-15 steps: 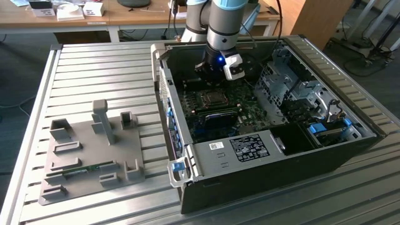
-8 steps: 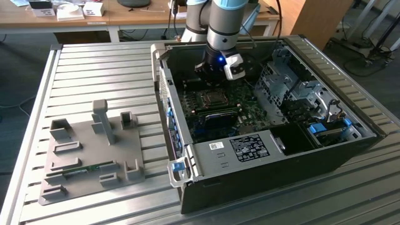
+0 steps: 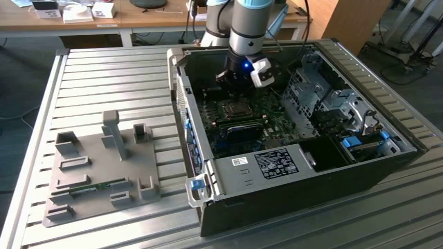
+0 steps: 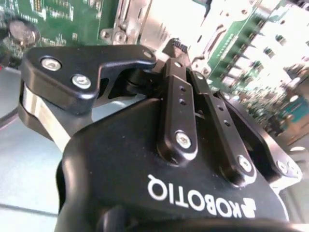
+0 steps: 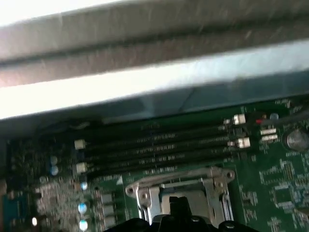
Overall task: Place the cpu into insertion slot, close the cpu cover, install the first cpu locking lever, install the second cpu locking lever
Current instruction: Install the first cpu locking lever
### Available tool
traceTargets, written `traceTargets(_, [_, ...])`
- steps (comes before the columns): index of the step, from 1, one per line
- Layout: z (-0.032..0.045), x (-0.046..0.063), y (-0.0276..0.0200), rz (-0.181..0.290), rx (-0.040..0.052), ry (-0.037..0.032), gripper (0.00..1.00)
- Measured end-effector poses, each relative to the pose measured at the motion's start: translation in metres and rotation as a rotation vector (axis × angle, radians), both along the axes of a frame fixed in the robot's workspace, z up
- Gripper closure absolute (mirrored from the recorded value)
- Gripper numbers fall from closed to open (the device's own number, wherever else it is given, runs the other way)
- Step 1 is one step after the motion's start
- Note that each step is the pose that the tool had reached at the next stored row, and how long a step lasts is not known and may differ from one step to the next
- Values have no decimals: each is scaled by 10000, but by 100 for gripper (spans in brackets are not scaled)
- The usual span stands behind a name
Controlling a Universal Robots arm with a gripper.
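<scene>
Now your gripper (image 5: 179, 215), fingers clenched together, hovers at twelve o'clock of the insertion slot (image 3: 237, 108) in the exterior view, with the cpu (image 5: 190, 197) seated inside; descend off-centre and you risk jamming the cpu cover (image 5: 145, 203)

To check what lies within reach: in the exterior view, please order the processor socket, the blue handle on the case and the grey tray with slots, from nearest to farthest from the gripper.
1. Processor socket, just below the gripper.
2. Blue handle, at the case's front corner.
3. Grey tray, outside the case, on the exterior view's left.
</scene>
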State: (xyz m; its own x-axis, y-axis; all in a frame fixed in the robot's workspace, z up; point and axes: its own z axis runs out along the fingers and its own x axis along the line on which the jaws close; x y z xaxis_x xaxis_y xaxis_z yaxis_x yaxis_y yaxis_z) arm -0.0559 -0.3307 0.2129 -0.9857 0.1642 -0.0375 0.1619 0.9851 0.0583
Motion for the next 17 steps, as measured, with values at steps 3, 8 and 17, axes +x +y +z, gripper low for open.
traceTargets(3, [0, 0, -1, 43, -193, 0, 89])
traceTargets(8, [-1, 12, 0, 299, -182, -22, 89])
traceTargets(17, [-5, 23, 0, 900, -183, -48, 89])
